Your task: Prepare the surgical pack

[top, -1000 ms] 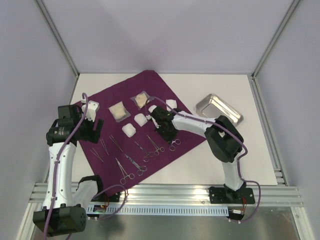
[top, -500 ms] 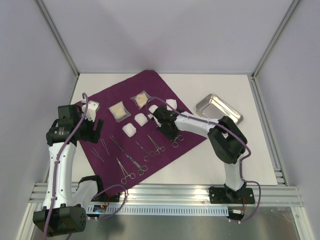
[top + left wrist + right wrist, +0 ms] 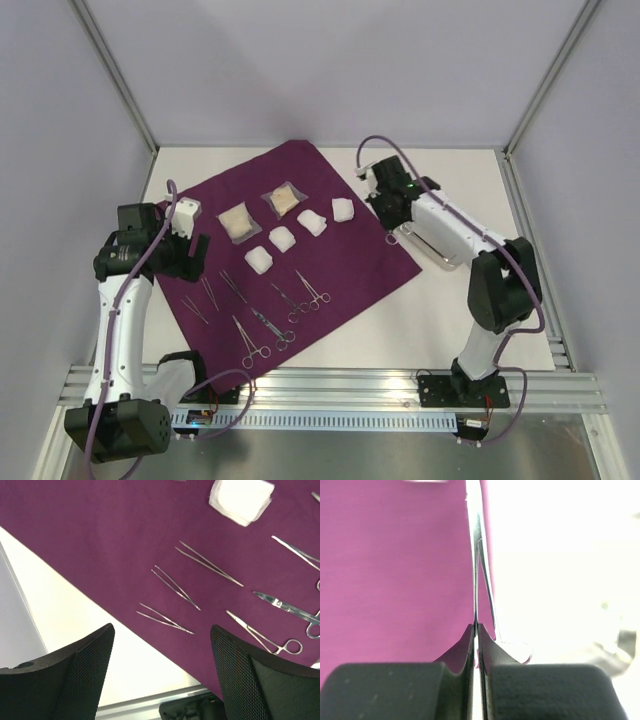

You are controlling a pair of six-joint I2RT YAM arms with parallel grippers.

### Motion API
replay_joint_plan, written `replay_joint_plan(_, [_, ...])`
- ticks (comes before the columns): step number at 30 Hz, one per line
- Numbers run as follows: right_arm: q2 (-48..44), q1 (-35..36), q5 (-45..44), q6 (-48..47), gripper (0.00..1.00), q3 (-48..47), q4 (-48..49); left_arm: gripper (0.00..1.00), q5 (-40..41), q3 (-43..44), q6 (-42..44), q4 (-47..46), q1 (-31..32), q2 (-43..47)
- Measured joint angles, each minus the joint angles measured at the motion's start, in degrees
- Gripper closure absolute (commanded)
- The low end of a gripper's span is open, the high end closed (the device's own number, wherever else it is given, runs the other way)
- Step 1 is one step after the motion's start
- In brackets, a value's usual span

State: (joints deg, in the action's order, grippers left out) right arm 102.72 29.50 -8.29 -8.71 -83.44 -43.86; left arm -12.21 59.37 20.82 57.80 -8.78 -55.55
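**Forceps in transit to the tray**

At the left, the left gripper (image 3: 161, 627) hangs idle with its fingers spread wide and nothing between them, over the near-left edge of the purple cloth (image 3: 340, 255), where three tweezers (image 3: 172, 587) lie. Gauze pads (image 3: 282, 238), two tan packets (image 3: 240, 222) and the remaining scissor-like instruments (image 3: 290, 300) sit on the cloth.

Past the cloth's right edge, the right gripper (image 3: 476, 630) is pinched tight on a thin pair of forceps (image 3: 477, 570) and holds it in the air. I'd say this is the carrying step. Next it needs to lower over the steel tray (image 3: 440, 255), mostly hidden under that arm, and let go.

A second ago this gripper was low over the cloth's right side. It has since swung up and to the right, while the left arm has barely stirred.
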Motion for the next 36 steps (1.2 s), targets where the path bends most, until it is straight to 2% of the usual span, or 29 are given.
replay_joint_plan(4, [-1.36,-12.41,0.66,-3.21,0.99,0.46,0.90,0.14,-1.92,1.62,-0.09,-0.68,0.00,-1.14])
replay_joint_plan(8, [-1.49,-18.78,0.74,-6.97,1.00,4.57,2.97,0.14,-4.02,2.29,-0.13,-1.73,0.00,-1.62])
replay_joint_plan(17, [-1.46,-23.39,2.38,-14.40,1.00,8.92,4.61,0.14,-7.02,2.29,-0.13,-2.16,0.00,-2.36])
replay_joint_plan(24, [0.42,-23.80,4.00,-21.73,1.00,11.08,7.15,0.14,-7.50,2.29,-0.11,-2.45,0.00,-2.71])
replay_joint_plan(36, [6.01,-24.92,6.58,-25.77,0.98,11.17,7.74,0.14,-7.63,2.29,-0.11,-2.54,0.00,-2.91])
